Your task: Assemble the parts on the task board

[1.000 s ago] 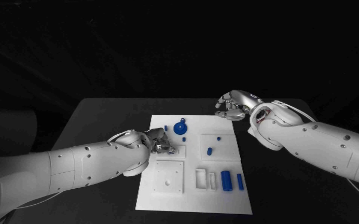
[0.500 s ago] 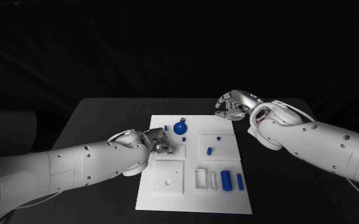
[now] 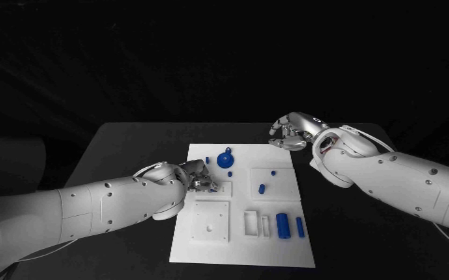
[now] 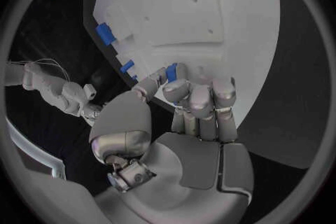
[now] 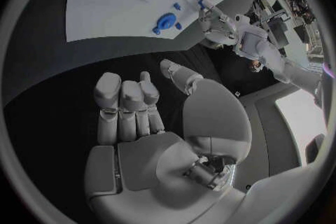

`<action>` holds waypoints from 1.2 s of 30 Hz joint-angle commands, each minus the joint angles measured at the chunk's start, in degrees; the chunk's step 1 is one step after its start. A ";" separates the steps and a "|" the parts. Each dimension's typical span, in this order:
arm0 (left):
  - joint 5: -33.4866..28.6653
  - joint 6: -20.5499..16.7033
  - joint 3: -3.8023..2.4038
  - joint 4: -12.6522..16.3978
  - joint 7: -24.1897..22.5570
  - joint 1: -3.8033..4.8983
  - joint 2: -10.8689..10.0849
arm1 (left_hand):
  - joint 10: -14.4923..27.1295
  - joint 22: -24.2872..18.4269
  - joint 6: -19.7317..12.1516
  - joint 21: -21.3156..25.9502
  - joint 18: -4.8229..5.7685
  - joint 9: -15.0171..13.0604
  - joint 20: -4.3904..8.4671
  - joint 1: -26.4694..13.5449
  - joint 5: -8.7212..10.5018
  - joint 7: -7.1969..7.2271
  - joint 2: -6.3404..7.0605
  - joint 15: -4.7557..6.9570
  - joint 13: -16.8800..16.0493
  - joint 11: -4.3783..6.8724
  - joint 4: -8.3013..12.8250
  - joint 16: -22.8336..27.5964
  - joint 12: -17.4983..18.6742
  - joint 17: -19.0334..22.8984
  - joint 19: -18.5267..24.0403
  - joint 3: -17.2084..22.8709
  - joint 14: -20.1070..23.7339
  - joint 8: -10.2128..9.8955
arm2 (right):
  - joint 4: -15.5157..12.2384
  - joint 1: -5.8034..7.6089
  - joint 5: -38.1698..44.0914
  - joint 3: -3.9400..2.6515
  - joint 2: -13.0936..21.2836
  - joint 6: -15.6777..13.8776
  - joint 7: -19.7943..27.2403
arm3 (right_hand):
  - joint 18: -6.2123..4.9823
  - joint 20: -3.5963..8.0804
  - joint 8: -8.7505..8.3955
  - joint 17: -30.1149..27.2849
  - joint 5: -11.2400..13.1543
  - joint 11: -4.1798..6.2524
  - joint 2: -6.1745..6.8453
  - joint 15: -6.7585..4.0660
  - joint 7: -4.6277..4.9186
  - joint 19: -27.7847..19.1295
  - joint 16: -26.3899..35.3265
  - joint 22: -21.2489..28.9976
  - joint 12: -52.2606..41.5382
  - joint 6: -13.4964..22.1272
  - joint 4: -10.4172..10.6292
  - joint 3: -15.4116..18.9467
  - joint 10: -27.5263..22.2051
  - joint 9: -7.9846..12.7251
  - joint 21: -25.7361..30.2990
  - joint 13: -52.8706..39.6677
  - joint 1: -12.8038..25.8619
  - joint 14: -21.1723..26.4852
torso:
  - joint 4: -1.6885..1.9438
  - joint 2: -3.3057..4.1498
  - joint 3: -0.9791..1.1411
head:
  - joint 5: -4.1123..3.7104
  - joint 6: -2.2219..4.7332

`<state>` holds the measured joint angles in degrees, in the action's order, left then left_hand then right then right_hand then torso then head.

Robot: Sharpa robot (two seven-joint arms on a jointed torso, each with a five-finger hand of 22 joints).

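Black desk [image 3: 131, 144] with the white task board [image 3: 281, 241] sitting in the middle. Left hand [image 3: 198, 177] is at the board's left edge, fingers [image 4: 199, 102] curled, pinching a small blue part [image 4: 171, 71]. Right hand [image 3: 290, 132] hangs off the board's far right corner, fingers [image 5: 126, 102] loosely together, holding nothing.

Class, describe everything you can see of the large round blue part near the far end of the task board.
The round blue part is a flat, disc-like piece of solid blue with a smooth, plastic-looking surface and a small tab or stub projecting from its far rim. The right wrist view suggests a raised or recessed centre. It lies on the white task board near its far edge, left of the middle. Neither hand touches it: the left hand is at the board's left edge nearer the robot, and the right hand is beyond the board's far right corner.
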<state>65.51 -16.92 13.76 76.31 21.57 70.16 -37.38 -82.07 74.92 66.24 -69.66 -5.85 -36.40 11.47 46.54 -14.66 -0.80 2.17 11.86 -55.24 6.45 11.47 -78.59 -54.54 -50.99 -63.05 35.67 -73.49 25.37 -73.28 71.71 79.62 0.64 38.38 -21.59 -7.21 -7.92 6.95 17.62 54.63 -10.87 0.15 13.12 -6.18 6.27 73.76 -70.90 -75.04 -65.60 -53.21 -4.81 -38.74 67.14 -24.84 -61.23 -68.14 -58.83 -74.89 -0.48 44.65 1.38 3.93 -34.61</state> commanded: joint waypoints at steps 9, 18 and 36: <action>0.02 0.91 0.01 0.04 0.23 -0.04 -0.10 | 1.12 0.49 3.31 -0.34 -2.74 0.01 4.05 2.35 -1.18 1.79 -3.77 1.06 0.18 0.87 1.10 -0.41 -0.55 0.05 0.46 0.15 -0.81 0.49 | -0.02 -0.01 0.11 -0.02 0.02 0.79 0.38 | -7.08 0.26 -0.14 0.07 -0.53 -0.45 -0.07 0.18 0.55 -0.01 0.28 -0.31 0.19 -0.41 0.29 0.28 -0.74 0.07 0.36 0.01 0.50 -0.13 | -0.04 -0.01 0.05 | 0.03 -0.16; 0.70 0.43 0.01 -0.28 0.68 -0.04 -0.12 | 1.14 0.48 3.34 -0.42 -2.74 0.03 4.05 2.25 -1.60 1.82 -3.99 1.07 0.25 0.90 1.52 -0.48 -0.66 0.05 0.44 0.29 -0.83 0.57 | -0.01 -0.01 0.11 -0.02 0.05 0.79 0.40 | -7.08 0.27 -0.14 0.08 -0.72 -0.45 -0.06 0.17 0.54 0.00 0.28 -0.32 0.18 -0.41 0.32 0.30 -0.73 0.07 0.37 0.01 0.52 -0.13 | 0.02 0.00 0.04 | 0.00 -0.05; 0.91 -0.88 0.01 -0.14 0.41 -0.04 0.07 | 1.14 0.48 3.38 -0.48 -2.75 0.04 4.07 2.13 -1.70 1.84 -4.07 1.08 0.28 0.93 1.72 -0.56 -0.77 0.05 0.38 0.35 -0.87 0.63 | -0.02 -0.01 0.10 -0.02 0.03 0.83 0.38 | -7.08 0.28 -0.14 0.10 -0.90 -0.44 -0.05 0.17 0.54 0.01 0.29 -0.33 0.18 -0.41 0.35 0.34 -0.74 0.07 0.38 0.02 0.55 -0.14 | 0.00 -0.01 0.05 | -0.09 -0.02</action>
<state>66.03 -17.46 13.80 76.05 21.96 70.12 -37.44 -82.10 74.90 66.23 -69.88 -5.85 -36.30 11.45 45.93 -16.01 -0.80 1.57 11.73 -55.06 6.47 12.66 -78.80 -54.98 -51.00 -63.07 35.74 -73.63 25.80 -73.26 71.71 79.58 0.64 38.43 -21.44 -7.21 -7.92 6.83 17.62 54.66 -11.54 0.04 13.12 -6.18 6.27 73.68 -70.90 -75.04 -65.60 -53.21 -4.66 -38.59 67.24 -24.84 -61.23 -68.14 -58.84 -74.89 -0.49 44.65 1.42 3.85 -34.62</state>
